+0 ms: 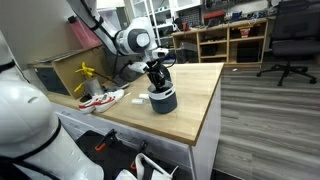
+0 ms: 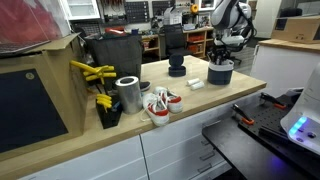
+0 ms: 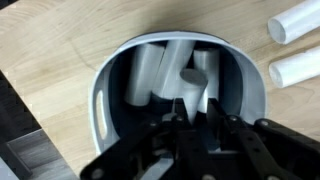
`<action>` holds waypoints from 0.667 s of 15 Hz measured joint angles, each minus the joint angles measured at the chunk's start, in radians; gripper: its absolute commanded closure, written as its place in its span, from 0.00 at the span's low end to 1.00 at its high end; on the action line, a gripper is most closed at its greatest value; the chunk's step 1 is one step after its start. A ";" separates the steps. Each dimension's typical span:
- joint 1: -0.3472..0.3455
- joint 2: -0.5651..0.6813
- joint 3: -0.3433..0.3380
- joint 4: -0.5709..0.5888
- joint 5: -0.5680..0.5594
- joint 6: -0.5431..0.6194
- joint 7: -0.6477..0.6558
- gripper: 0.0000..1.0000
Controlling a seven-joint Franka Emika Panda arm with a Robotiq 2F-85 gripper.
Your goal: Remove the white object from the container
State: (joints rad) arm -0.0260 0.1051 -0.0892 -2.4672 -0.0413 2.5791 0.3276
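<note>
In both exterior views the dark round container (image 1: 163, 101) (image 2: 220, 75) stands on the wooden table, and my gripper (image 1: 158, 80) (image 2: 223, 55) reaches straight down into it. From the wrist, the container's pale rim (image 3: 104, 90) rings several white pieces. My gripper (image 3: 198, 106) is inside the tub with a finger on each side of one white object (image 3: 196, 97), which fills the narrow gap between them. Another white piece (image 3: 146, 72) leans against the inner wall to its left.
Two white pieces (image 3: 295, 26) (image 3: 297, 68) lie on the table outside the tub; both (image 2: 195, 85) also show in an exterior view. A black wedge-shaped object (image 2: 177, 68), a silver can (image 2: 128, 93) and a pair of white-and-red shoes (image 2: 160, 103) (image 1: 100, 98) stand further along the table.
</note>
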 measured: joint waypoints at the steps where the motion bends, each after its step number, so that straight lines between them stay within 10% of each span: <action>1: -0.002 -0.001 0.000 0.000 0.024 -0.010 -0.026 0.83; 10: -0.033 -0.001 -0.005 0.003 0.061 -0.059 -0.072 0.63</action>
State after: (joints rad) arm -0.0594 0.1043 -0.0945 -2.4640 0.0195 2.5200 0.2552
